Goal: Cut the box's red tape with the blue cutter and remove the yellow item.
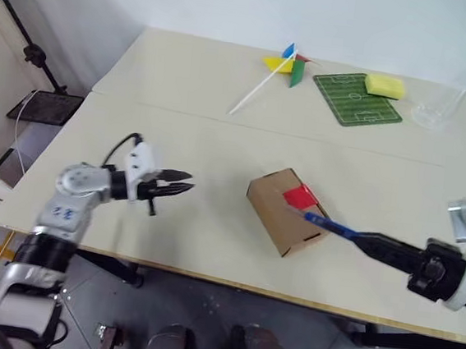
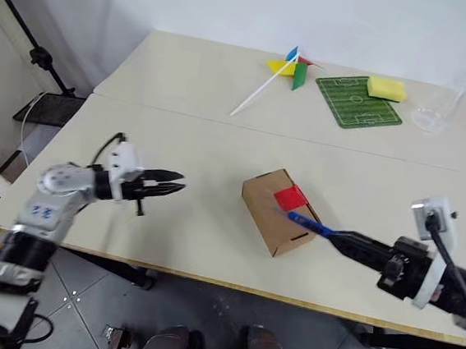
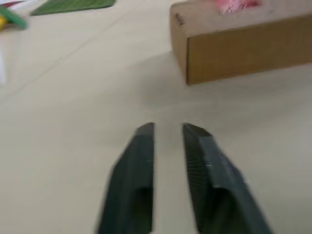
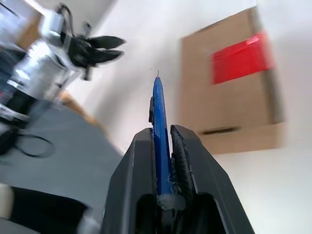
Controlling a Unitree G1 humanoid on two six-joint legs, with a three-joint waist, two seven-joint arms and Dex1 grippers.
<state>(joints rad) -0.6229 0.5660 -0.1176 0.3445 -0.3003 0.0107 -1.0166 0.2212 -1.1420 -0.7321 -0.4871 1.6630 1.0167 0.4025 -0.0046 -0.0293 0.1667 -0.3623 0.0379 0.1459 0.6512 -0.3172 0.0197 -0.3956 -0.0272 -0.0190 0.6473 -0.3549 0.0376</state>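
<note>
Left eye view: box [image 1: 286, 210] mid-table, closed, red tape [image 1: 299, 197] apparently uncut, yellow item unseen, so cutting and removal remain; right gripper [image 1: 373, 242] reaches in level from 4 o'clock, clamping blue cutter [image 1: 329, 226], tip by tape; left gripper [image 1: 184, 184], jaws narrow and empty, hovers at box's 9 o'clock.

Lab-like room: table with several items, tripod [image 1: 37, 61]

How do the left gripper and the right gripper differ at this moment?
The left gripper holds nothing; the right gripper is shut on the blue cutter. The left hangs apart from the box; the right brings the cutter's tip beside the red tape. Both have black fingers.
</note>
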